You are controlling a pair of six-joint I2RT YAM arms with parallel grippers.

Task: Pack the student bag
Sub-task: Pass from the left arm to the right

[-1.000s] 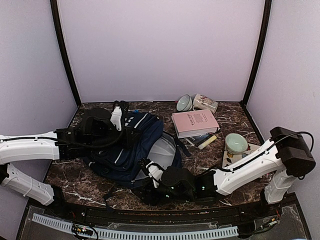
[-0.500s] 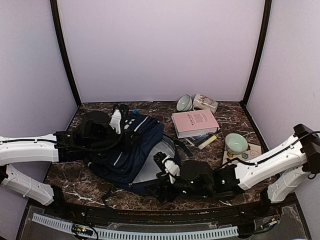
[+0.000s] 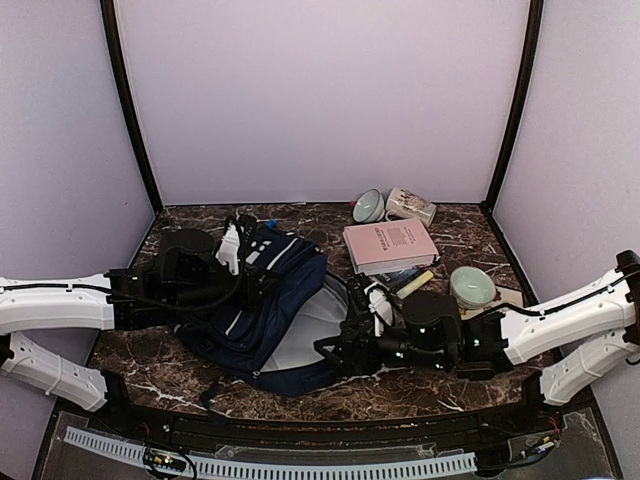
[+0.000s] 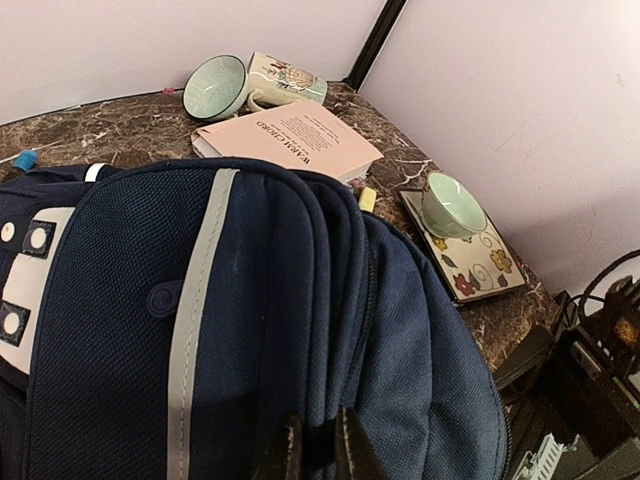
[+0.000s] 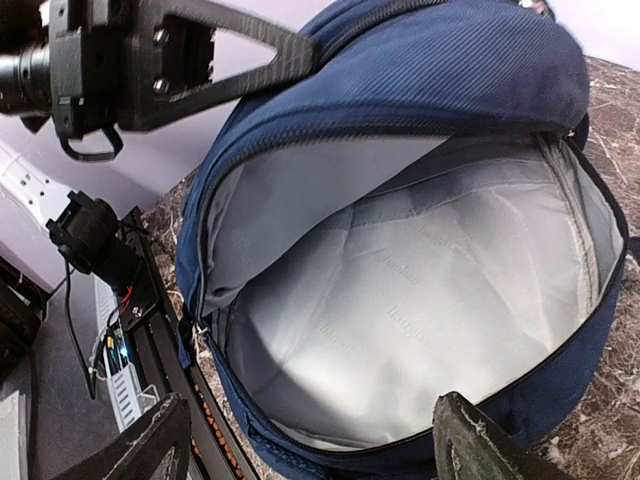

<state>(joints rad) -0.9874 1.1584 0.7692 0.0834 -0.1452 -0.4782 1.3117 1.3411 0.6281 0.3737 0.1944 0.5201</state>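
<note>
The large navy-blue fabric student bag (image 3: 265,290) lies left of centre on the dark marble table (image 3: 455,228), the left hand (image 4: 318,450) clamped on its upper flap, the right hand (image 5: 308,425) spread apart at its open mouth.

Soft, even, fairly bright light fills all views. The student bag (image 3: 270,290) throws only a faint shadow on the table (image 3: 150,365) just beside it. Its pale lining (image 5: 420,300) looks bright and sharp; its navy weave is crisp.

The student bag (image 4: 300,300) is coarse, matt woven cloth; its lining (image 5: 420,300) is smooth grey fabric. The table (image 3: 470,225) is glossy veined stone, the book (image 3: 388,245) matt paper, the cup (image 4: 447,205) glazed ceramic.
</note>
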